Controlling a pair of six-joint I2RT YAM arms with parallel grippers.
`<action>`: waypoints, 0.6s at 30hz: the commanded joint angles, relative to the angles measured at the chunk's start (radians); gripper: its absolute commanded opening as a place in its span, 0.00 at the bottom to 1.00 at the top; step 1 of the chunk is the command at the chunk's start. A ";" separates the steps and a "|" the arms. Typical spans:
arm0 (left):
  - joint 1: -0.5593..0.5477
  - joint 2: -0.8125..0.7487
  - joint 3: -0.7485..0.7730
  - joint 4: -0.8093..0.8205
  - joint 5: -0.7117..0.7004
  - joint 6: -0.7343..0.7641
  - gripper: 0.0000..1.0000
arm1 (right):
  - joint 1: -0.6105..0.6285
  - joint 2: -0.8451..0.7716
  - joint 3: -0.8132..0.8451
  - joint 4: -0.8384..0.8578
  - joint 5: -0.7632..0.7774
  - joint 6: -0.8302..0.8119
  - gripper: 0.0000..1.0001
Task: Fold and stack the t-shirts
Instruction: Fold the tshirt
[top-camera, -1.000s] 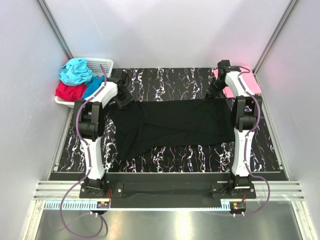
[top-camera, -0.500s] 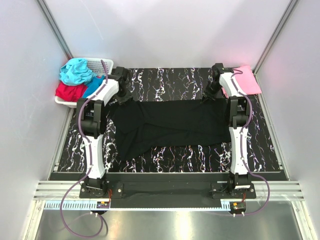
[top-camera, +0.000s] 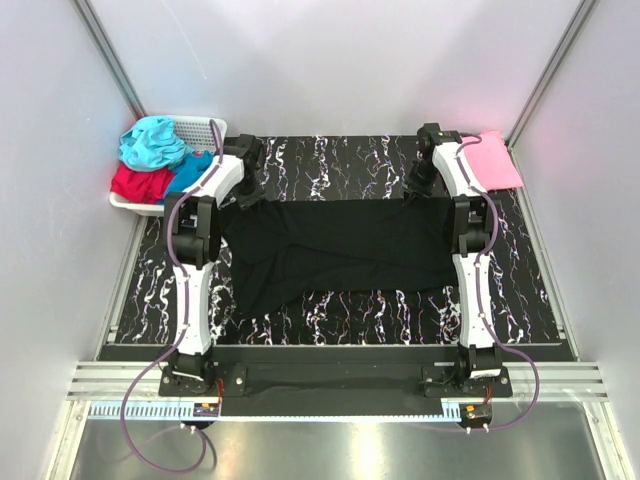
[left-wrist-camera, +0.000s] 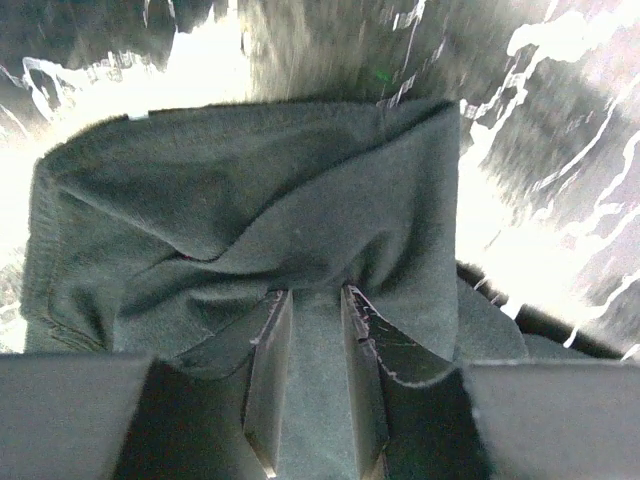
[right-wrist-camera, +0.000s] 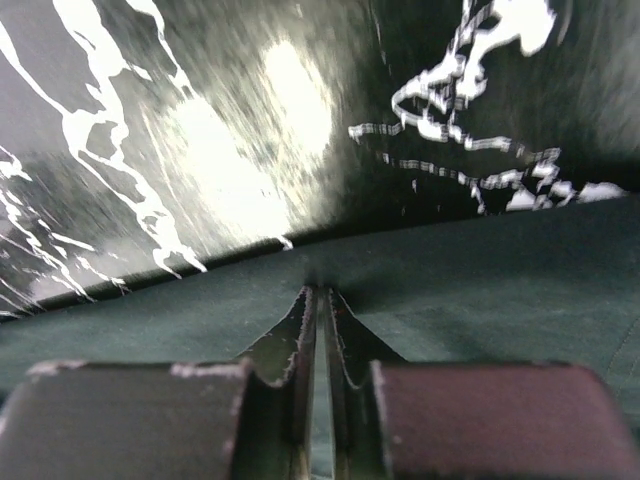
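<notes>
The big black t-shirt (top-camera: 340, 250) lies spread across the dark marbled table (top-camera: 330, 160). My left gripper (top-camera: 247, 196) is at its far left corner; in the left wrist view a bunched fold of the black t-shirt (left-wrist-camera: 250, 190) fills the gap of the left gripper (left-wrist-camera: 315, 295), which is shut on it. My right gripper (top-camera: 413, 192) is at the far right corner. There the shirt's hem (right-wrist-camera: 480, 280) runs across the tips of the right gripper (right-wrist-camera: 318, 292), whose jaws stand only a thin slit apart. A pink t-shirt (top-camera: 492, 160) lies folded at the back right.
A white lattice basket (top-camera: 205, 125) stands at the back left corner with teal (top-camera: 155, 140), red (top-camera: 138, 183) and blue (top-camera: 188, 172) t-shirts heaped in it. Grey walls close the table on three sides.
Both arms have reached farther over the table. The right wrist has swung left, off the pink shirt. The black shirt's far edge is drawn slightly back and straighter.
</notes>
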 joint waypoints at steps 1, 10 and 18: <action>-0.002 0.062 0.123 -0.076 -0.091 -0.012 0.30 | -0.003 0.057 0.113 -0.046 0.075 -0.025 0.16; 0.027 0.157 0.319 -0.152 -0.143 -0.053 0.31 | -0.032 0.102 0.179 -0.049 0.089 -0.018 0.31; 0.064 0.224 0.436 -0.086 -0.043 -0.067 0.32 | -0.063 0.112 0.199 0.081 -0.056 0.030 0.34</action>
